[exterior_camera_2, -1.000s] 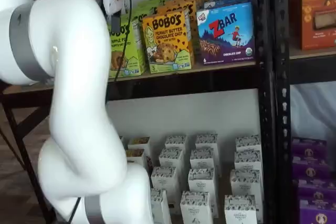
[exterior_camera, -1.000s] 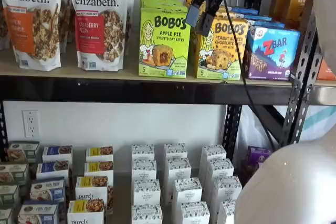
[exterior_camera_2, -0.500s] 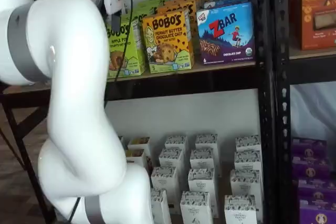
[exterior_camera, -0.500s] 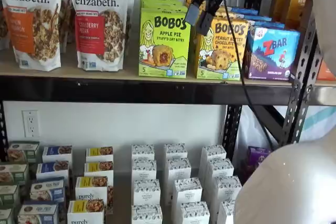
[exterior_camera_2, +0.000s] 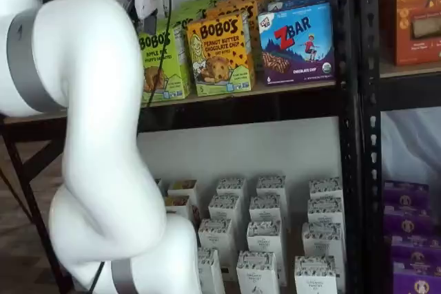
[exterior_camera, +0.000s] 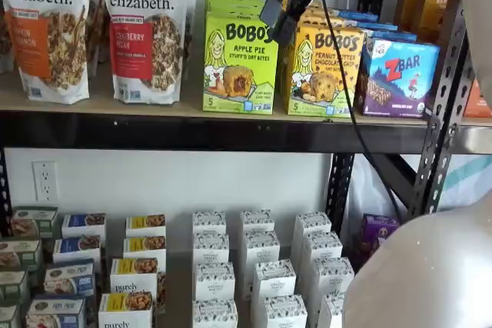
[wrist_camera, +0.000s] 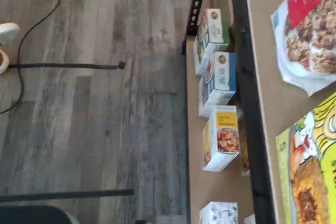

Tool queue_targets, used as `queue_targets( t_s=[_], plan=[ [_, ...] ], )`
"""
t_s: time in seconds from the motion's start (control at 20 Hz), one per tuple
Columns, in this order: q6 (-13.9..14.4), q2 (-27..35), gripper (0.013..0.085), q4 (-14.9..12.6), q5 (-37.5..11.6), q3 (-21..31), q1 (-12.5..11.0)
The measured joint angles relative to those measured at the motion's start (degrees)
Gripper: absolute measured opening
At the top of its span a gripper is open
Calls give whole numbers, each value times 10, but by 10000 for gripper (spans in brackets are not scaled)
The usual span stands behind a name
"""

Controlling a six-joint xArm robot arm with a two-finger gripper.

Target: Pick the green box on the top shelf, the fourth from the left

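**Gripper nears the apple pie box, grasp not yet made**

The gripper (exterior_camera: 278, 17) hangs at about one o'clock from the green box (exterior_camera: 240, 63) in a shelf view, its black fingers angled down toward the box's upper right corner; they show side-on, so I cannot tell how far apart they are, and nothing is held in them. Going left to right along the top shelf (exterior_camera: 192, 130): two purely elizabeth bags (exterior_camera: 146, 28), then the green box standing upright at the front edge with more green boxes behind it, then the yellow-orange Bobo's box (exterior_camera: 323, 71) just beside it at three o'clock, then the blue ZBar box (exterior_camera: 397, 78). The wrist view shows the green box's printed face (wrist_camera: 310, 177) close by, with the shelf's black front beam alongside.

The step in hand looks like the approach. The next move likely calls for centring the fingers over the green box's sides, clear of the neighbour, before closing.
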Motion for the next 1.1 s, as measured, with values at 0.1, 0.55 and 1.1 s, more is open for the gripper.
queue_targets(
  t_s=[0.1,0.55,1.1],
  plan=[
    [-2,0,850,8,-15,2,-2],
    [-10,28,850,19,-56,-19,-11],
    [-16,97,850,-4,-55,-84,-11]
  ],
)
